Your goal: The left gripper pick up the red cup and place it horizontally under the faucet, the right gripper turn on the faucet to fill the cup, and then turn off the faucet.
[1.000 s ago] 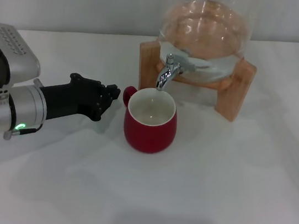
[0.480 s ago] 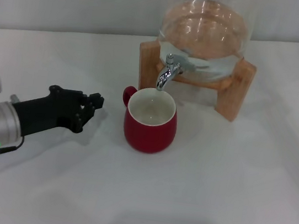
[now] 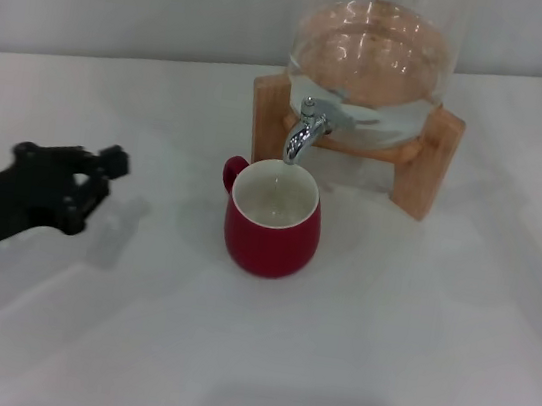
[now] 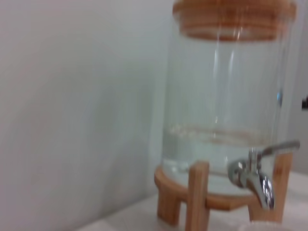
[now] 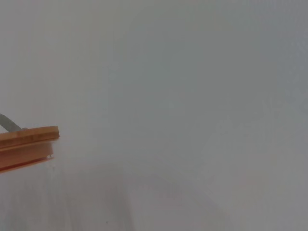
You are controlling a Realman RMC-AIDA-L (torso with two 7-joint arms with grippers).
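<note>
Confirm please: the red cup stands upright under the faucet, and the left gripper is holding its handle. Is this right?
Not quite. In the head view the red cup does stand upright under the faucet, but the left gripper is holding nothing; it sits apart from the cup, well to its left.

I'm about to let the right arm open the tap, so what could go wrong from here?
The red cup stands free under the faucet; the left gripper is well off to its left, so nothing would steady it against a bump. The spout sits over the cup's far rim, so water may splash out. The right gripper is out of view, so its approach cannot be checked.
</note>
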